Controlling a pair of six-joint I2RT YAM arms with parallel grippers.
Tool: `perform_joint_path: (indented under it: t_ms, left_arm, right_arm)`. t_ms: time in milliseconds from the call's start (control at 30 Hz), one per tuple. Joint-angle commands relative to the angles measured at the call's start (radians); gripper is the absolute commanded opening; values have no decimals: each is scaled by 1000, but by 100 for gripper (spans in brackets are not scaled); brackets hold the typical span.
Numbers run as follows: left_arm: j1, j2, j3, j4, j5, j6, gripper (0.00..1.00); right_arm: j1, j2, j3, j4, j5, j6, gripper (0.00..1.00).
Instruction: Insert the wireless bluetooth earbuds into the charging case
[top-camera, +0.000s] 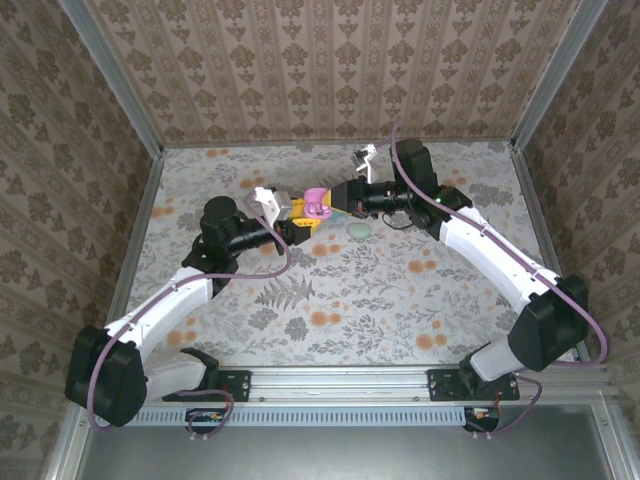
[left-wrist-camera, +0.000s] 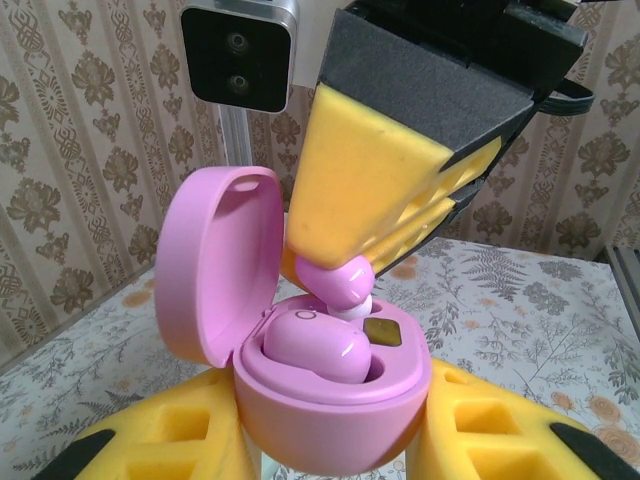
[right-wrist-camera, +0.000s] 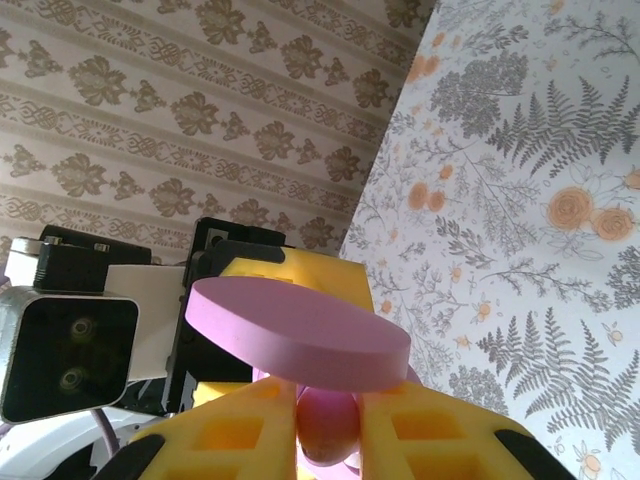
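The left gripper (left-wrist-camera: 330, 455) clamps the pink charging case (left-wrist-camera: 335, 420) by its lower shell, a yellow finger (left-wrist-camera: 150, 445) on each side. It holds the case up off the table (top-camera: 400, 290) with the mouth facing upward, a steady, open target for the other arm. The lid (left-wrist-camera: 212, 268) stands hinged back to the left, clear of anything coming from above. One pink earbud (left-wrist-camera: 312, 347) lies seated in the left well; the well beside it, next to a small gold-coloured patch (left-wrist-camera: 383, 332), looks unfilled.

The right gripper (left-wrist-camera: 322, 255) reaches in from above with its fingers pressed on a second earbud (left-wrist-camera: 340, 282). It pinches the bud at the very tips so that most of it pokes out below (that should let the bud enter the well before the fingers meet the rim). The bud sits just over the open well — whether it already touches the case's inner face I cannot tell.

As I judge it, this is the seating step: a short lowering with the bud lined up to the well, then a release.

In the overhead view a pale green piece (top-camera: 358, 232) lies on the table near the grippers, apart from both — too small to tell whether it is a case or a bud
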Motion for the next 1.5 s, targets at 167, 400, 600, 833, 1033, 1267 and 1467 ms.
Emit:
perform_joint_path:
  t_ms: [167, 400, 600, 833, 1033, 1267, 1467]
  left_arm:
    - [-8, -20, 34, 28, -3, -6, 33]
    - [-8, -21, 38, 32, -8, -11, 33]
    - [-8, -23, 38, 31, -11, -11, 33]
    - [-8, -24, 34, 29, -18, -9, 32]
    - [-8, -24, 34, 25, -20, -5, 33]
    - [-8, -26, 35, 18, -21, -1, 33]
    - [-8, -29, 33, 17, -26, 5, 32]
  right_arm:
    - [6, 10, 62, -122, 56, -73, 25]
    - [13, 25, 85, -140, 60, -83, 29]
    - [17, 30, 100, -149, 71, -84, 33]
    - [17, 0, 106, -166, 118, -87, 40]
    - [17, -23, 103, -171, 151, -87, 42]
    - [17, -61, 88, -164, 180, -85, 43]
    - [9, -129, 37, -129, 270, -81, 45]
